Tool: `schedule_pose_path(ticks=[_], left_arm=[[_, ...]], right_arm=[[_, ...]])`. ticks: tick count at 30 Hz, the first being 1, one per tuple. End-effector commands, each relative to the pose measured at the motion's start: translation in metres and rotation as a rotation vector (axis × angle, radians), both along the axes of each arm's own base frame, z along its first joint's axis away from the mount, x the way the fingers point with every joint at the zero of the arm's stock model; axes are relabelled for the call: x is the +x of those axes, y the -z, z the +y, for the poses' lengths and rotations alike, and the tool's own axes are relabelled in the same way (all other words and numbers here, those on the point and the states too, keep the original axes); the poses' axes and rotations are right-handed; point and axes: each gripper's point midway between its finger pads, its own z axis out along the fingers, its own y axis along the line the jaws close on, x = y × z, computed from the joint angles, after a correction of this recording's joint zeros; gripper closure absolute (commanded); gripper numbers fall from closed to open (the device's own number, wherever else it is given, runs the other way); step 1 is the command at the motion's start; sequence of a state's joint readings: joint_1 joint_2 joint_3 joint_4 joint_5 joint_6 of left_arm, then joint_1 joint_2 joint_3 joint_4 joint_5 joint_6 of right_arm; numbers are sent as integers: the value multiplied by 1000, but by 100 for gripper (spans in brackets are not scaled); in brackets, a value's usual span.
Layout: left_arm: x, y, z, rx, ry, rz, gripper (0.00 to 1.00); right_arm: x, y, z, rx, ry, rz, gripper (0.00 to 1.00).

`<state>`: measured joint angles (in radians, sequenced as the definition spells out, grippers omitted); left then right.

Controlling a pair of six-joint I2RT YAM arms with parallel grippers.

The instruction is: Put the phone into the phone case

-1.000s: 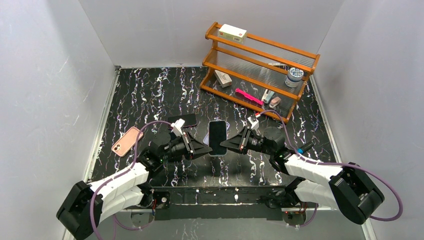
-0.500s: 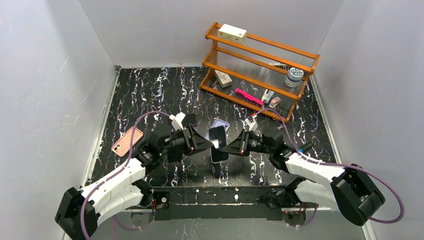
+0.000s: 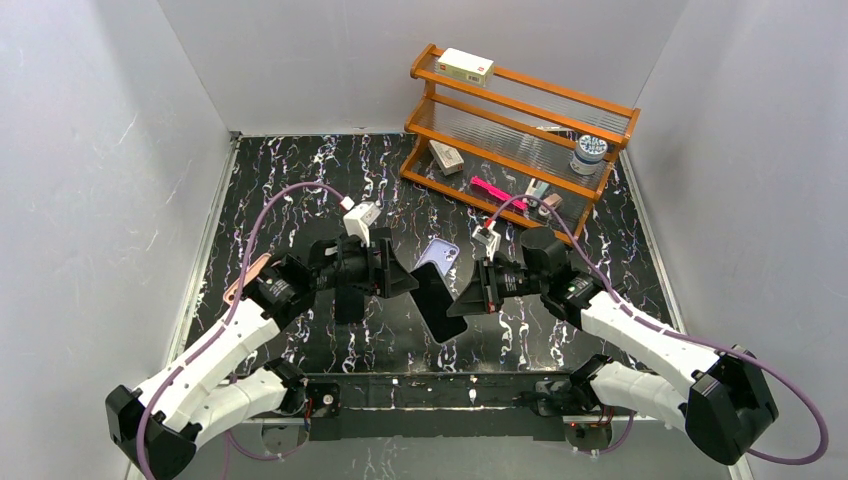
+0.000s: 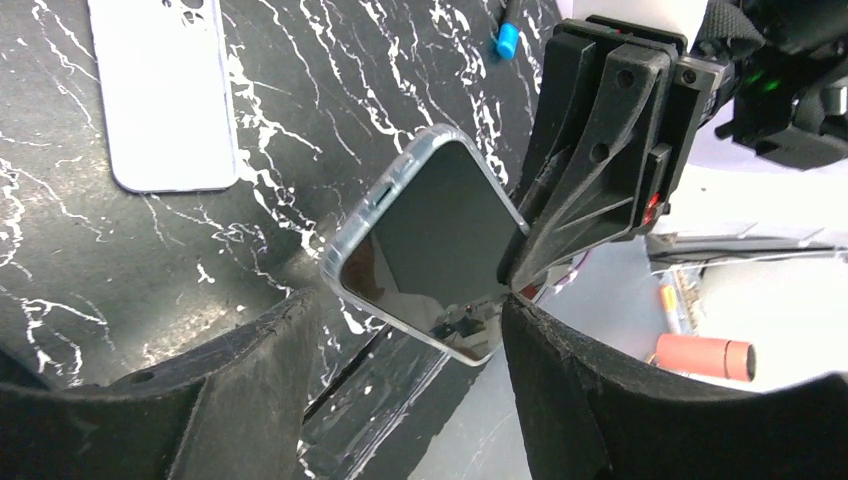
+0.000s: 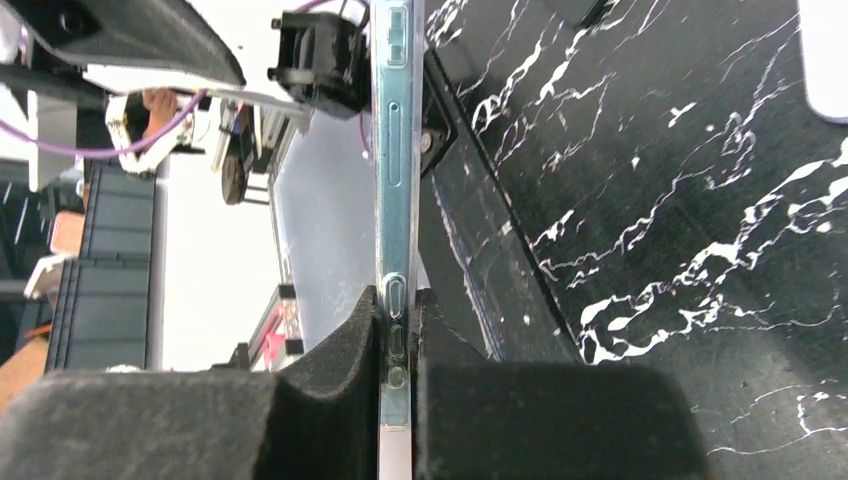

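tools: 2, left tool (image 3: 410, 283), right tool (image 3: 463, 299)
phones: more than 2, dark phones (image 3: 440, 305), pink phone (image 3: 250, 272)
phone case (image 3: 438, 254): 1
shelf rack (image 3: 520, 135): 1

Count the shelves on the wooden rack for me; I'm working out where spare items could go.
3: the top shelf with a white box, the middle shelf with a jar at its right end, the bottom shelf with a pink item and other small things.

A: Bright or dim?
B: Bright, even, from overhead; only faint, soft shadows on the table (image 3: 300, 175).
A: Glare?
B: Reflections across the phone (image 4: 430, 235) screen; washed-out white past the table edge in both wrist views.
A: Focus?
B: Crisp from above; soft on the near fingers (image 4: 235, 405), close to the lens.
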<state>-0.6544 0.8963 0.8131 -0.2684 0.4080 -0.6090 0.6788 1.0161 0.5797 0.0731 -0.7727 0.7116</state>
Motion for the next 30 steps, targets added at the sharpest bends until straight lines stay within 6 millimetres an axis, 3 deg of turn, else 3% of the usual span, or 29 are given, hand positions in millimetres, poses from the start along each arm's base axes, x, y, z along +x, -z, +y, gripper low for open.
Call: schedule_pose_path(ticks=[1,12,16,20,24,27,30], left_arm=[[-14,1,9,88,102,-40,35],[-21,11,-2,63,185,1,35],[-12,12,-2,66,138,-1,37],[8,17,15,136,-14,-33,34],[21,27,32,213,-127,-46,30],[25,35,39,253,-168,-39,12],[29,44,49,302,-214,-36,6]], right_arm=[[-18,-30,0,84,-159,-77,99],[-31,-40,-1,141,-241,-71,99],[-22,-37,0,114,-174,-73,99],[3,-19,0,12,-2,-45,99],[30,18,-14,-138,209,25,99],[50,41,-30,-201,367,88,99],[66,56,-44,-222,478,112,99]])
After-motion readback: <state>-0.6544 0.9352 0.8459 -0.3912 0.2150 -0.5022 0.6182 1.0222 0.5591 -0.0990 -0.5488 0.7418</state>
